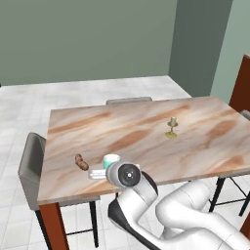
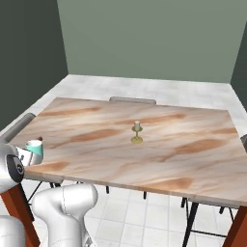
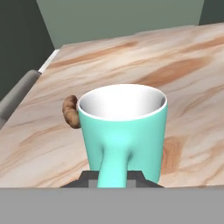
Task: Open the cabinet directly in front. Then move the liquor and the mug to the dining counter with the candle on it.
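Hand view looks straight down the gripper at the teal mug, whose handle runs down between the dark finger tips — the jaws are closed as far as the handle lets them, pinching it. From the left base view the mug sits low at the near edge of the dining counter, just beside a small brown lumpy item and well apart from the candle further in.

By my reading, this is the mug's delivery to the dining counter. What comes next is likely settling it flat on the marble top, then parting the fingers and backing away without tipping it.

Whether the mug's base touches the top I cannot tell — the wrist hides it. The finger tips themselves are largely cut off at the frame bottom.
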